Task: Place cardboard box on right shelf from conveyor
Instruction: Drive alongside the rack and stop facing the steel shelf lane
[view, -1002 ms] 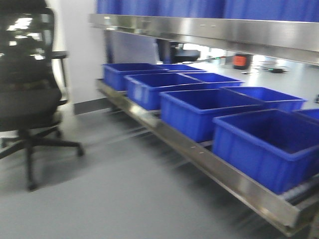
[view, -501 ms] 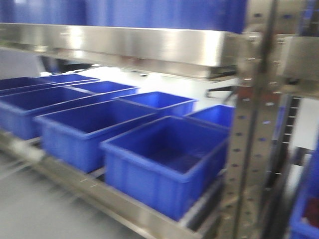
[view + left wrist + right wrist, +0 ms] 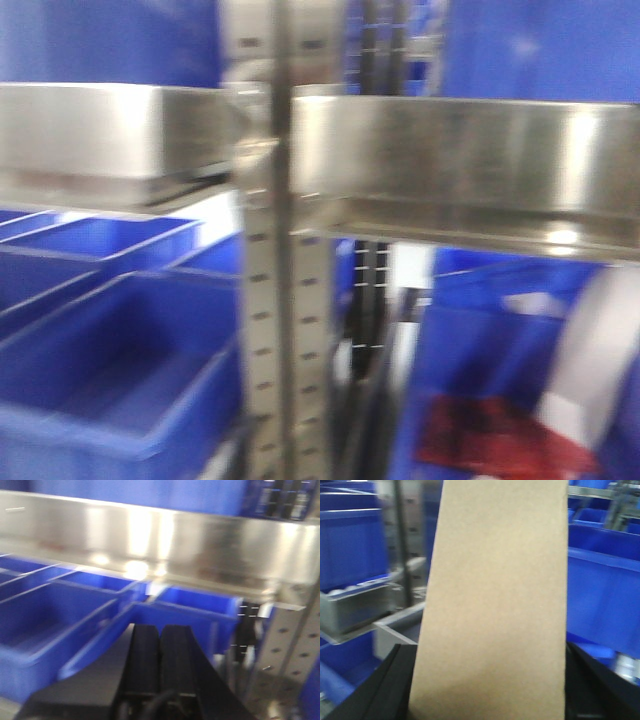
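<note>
Tan cardboard box [image 3: 492, 595] clamped in our right gripper [image 3: 492, 692], left gripper [image 3: 160, 652] closed empty, we seem mid-carry and must next clear the right shelf [image 3: 470, 150] lip.

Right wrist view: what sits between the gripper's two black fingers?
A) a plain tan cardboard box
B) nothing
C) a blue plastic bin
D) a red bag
A: the cardboard box stands between the black fingers of the right gripper, filling the middle of the view.

Bright, even indoor light, probably from overhead, white glare streaking the steel shelf lip [image 3: 145, 535], heavy motion blur smearing the blue bins [image 3: 110, 390] and perforated upright [image 3: 275, 330], cardboard box [image 3: 495, 605] soft, shadowless.
</note>
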